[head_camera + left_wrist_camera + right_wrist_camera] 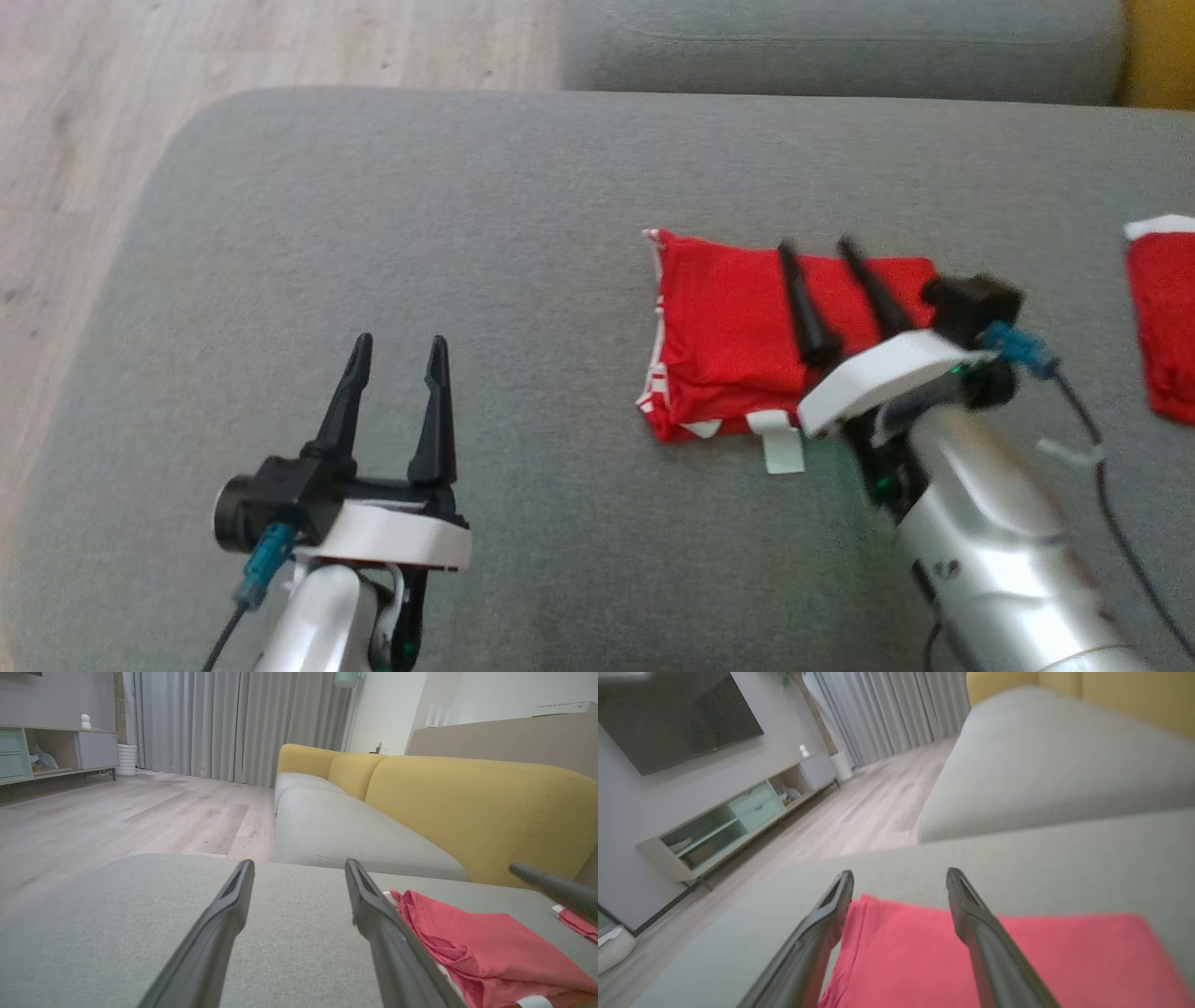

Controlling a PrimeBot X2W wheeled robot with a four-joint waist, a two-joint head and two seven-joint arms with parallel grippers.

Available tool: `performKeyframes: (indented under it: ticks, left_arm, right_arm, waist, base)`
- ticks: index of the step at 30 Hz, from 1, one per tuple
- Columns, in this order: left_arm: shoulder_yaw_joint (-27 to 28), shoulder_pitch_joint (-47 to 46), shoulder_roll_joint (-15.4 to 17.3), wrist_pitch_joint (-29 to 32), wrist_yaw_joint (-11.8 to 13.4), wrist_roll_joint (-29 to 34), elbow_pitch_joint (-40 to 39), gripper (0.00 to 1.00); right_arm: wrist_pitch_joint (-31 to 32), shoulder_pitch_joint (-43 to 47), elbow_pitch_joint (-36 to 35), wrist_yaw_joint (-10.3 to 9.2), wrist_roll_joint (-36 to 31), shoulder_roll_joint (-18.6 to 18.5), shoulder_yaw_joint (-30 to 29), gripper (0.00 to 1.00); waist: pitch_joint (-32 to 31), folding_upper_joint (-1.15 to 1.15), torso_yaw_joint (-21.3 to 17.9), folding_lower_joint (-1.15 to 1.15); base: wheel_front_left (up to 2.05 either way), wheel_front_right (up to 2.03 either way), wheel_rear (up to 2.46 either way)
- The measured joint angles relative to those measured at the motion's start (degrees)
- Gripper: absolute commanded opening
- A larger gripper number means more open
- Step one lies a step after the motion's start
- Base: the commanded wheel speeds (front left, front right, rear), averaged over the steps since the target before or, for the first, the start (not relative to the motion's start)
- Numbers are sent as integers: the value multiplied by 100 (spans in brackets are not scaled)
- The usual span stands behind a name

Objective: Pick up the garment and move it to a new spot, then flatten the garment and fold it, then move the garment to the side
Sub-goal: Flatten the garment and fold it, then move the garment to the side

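Observation:
The garment [738, 336] is red with white trim, folded into a compact rectangle on the grey cushion [467, 233], right of centre. My right gripper [818, 250] hovers over its right half, fingers apart and open, nothing between them; in the right wrist view the red garment [915, 952] lies under the open right gripper [900, 877]. My left gripper [400, 347] stands open at the lower left over bare cushion, well left of the garment. In the left wrist view the garment [481, 947] lies to the right of the open left gripper [299, 865].
A second red piece with white trim [1162, 317] lies at the cushion's right edge. Another grey seat [840, 42] and yellow backrests [467, 807] stand beyond. Wooden floor [93, 140] lies to the left, past the cushion's rounded corner.

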Motion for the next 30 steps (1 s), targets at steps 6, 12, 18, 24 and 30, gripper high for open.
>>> performKeyframes:
  ticks: [6,12,18,24,30]
  left_arm:
    - [151,9,0,0,-2,62,-80,100]
    - [153,203,1,0,47,48,-91,100]
    - [221,458,3,0,46,54,19,100]
    - [276,591,4,0,38,98,22,100]
    - [189,576,5,0,25,97,26,100]
  right_arm:
    - [-18,443,-1222,0,-1946,-3,-1562,100]
    - [-18,1800,-2105,0,-2547,26,-2394,100]
    - [-18,2420,-2762,0,-2694,76,-2739,100]
    - [-18,2734,-2825,0,-2659,93,-2885,100]
    - [-18,2701,-2822,0,-2661,93,-2885,100]
  waist:
    - [-104,0,-351,0]
    - [-242,0,-609,0]
    - [-320,0,-716,-1]
    - [-306,0,-729,-1]
    - [-218,0,-662,0]
  base:
    - [0,0,0]
    - [0,0,0]
    - [0,0,0]
    - [0,0,0]
    - [0,0,0]
